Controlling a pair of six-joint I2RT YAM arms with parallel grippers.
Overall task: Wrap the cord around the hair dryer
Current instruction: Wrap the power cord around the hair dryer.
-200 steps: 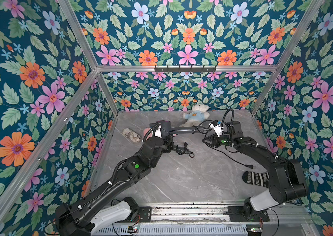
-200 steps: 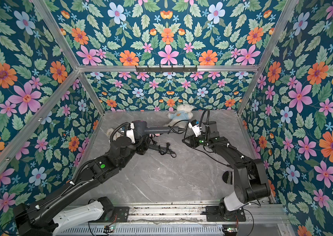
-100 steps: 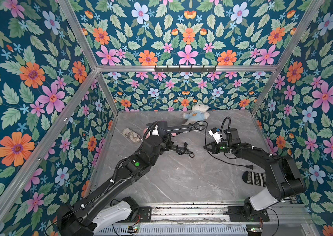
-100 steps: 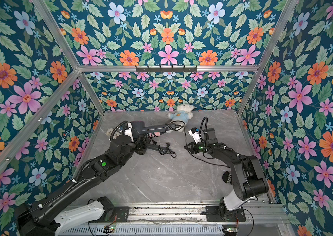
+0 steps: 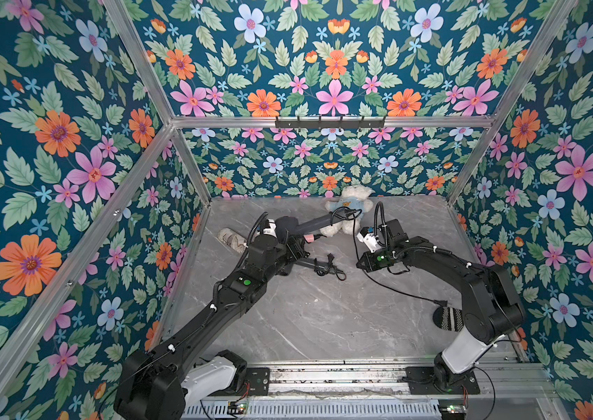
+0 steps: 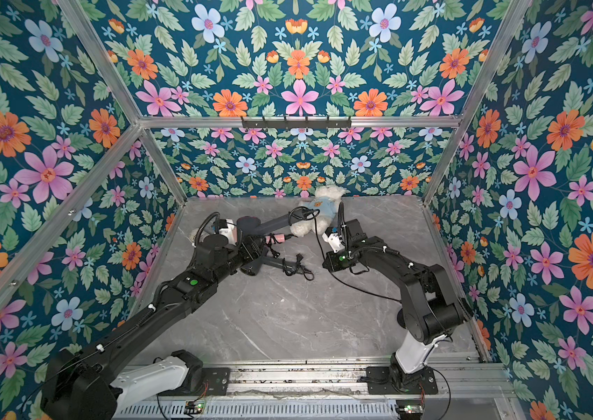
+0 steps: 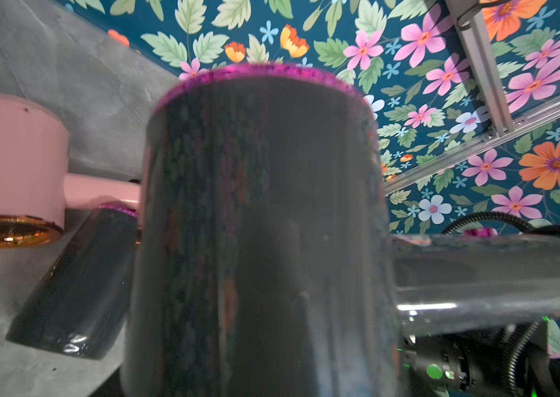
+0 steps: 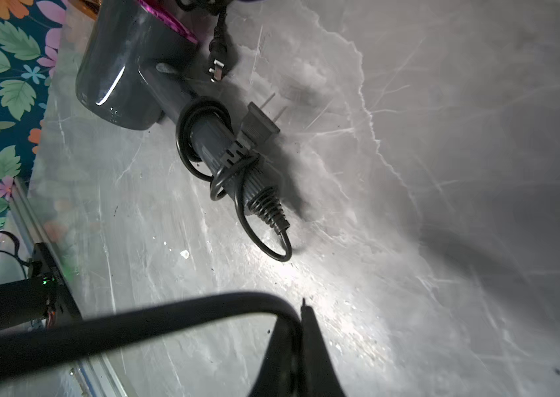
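Right pincer (image 8: 302, 311) pinches shut on the cord (image 8: 168, 311), likely to lead it round the dryer (image 5: 311, 223), which the left pincer (image 5: 293, 240) clamps raised above the table (image 5: 306, 320), handle free for winding.

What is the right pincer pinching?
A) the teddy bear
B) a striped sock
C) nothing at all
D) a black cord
D: the right wrist view shows the right pincer closed on the cord.
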